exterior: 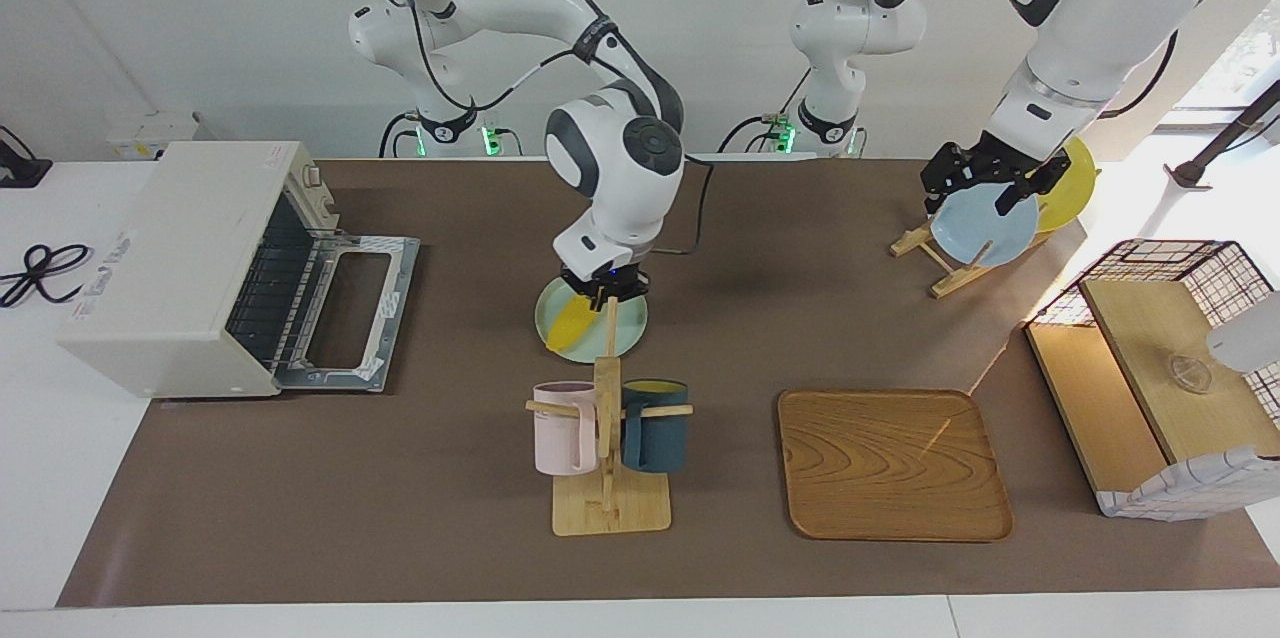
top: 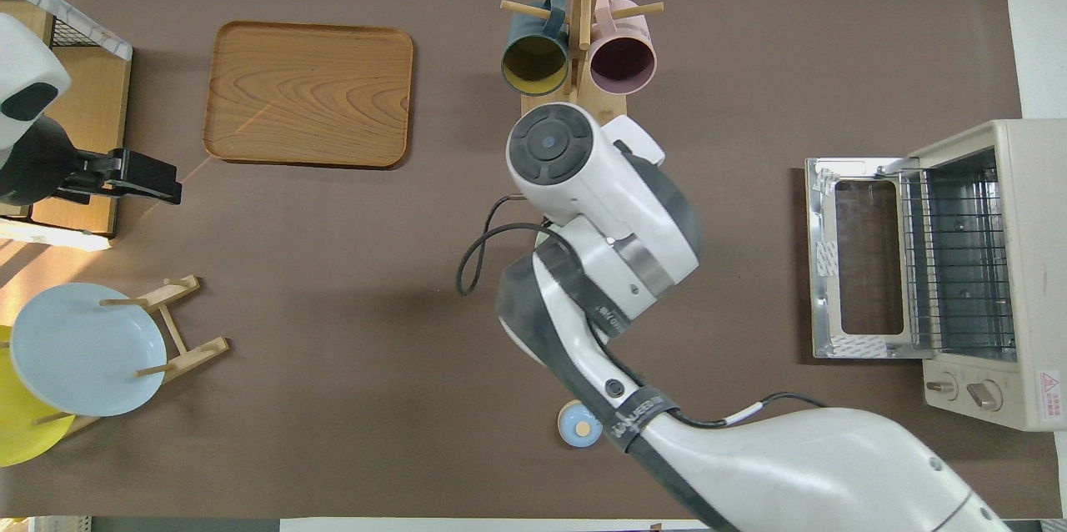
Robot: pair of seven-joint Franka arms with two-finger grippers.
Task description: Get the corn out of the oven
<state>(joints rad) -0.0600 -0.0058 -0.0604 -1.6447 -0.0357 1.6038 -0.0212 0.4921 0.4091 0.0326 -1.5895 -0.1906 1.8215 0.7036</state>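
Observation:
The white oven point(exterior: 170, 268) stands at the right arm's end of the table with its door point(exterior: 350, 313) folded down open; it also shows in the overhead view point(top: 1029, 265), wire rack bare. My right gripper point(exterior: 598, 303) is empty and nearly shut, just above the yellow corn point(exterior: 572, 321). The corn lies on a pale green plate point(exterior: 630, 323) at mid-table. In the overhead view the right arm hides the corn and the plate. My left gripper point(exterior: 985, 183) waits high above the table between the plate rack and the wooden tray.
A mug rack point(exterior: 610, 508) with a pink and a dark blue mug stands farther from the robots than the green plate. A wooden tray point(exterior: 895, 463), a plate rack with a blue plate point(exterior: 985, 228) and a yellow plate point(exterior: 1078, 180), and a wire basket point(exterior: 1160, 263) fill the left arm's end.

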